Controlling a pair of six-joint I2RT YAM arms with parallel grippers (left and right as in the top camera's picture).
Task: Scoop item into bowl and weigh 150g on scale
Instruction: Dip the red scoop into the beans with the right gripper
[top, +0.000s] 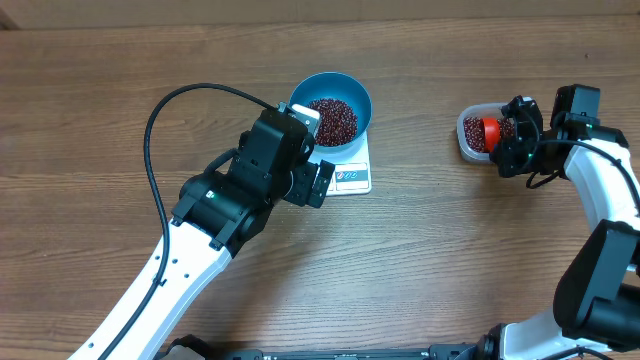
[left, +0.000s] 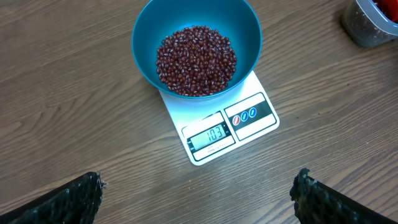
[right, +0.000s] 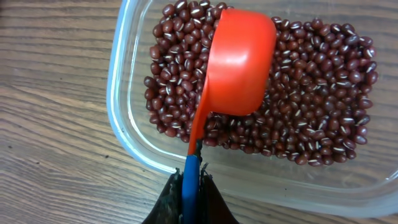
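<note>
High above the tabletop (top: 100, 60) the left jaws hang wide apart and empty near the scale (left: 214, 134), which carries the blue bowl (left: 245, 25) with a heap of beans (left: 196, 59) in it. Well apart to the right, the right jaws are clamped on the handle (right: 189, 183) of the orange scoop (right: 239, 62), whose long axis runs straight out from them over more beans in the clear tub (right: 121, 106). The bowl lies leftward of that scoop, nearer the left arm.

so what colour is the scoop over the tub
Orange-red scoop, blue at the handle end; right wrist view shows it best.
</note>
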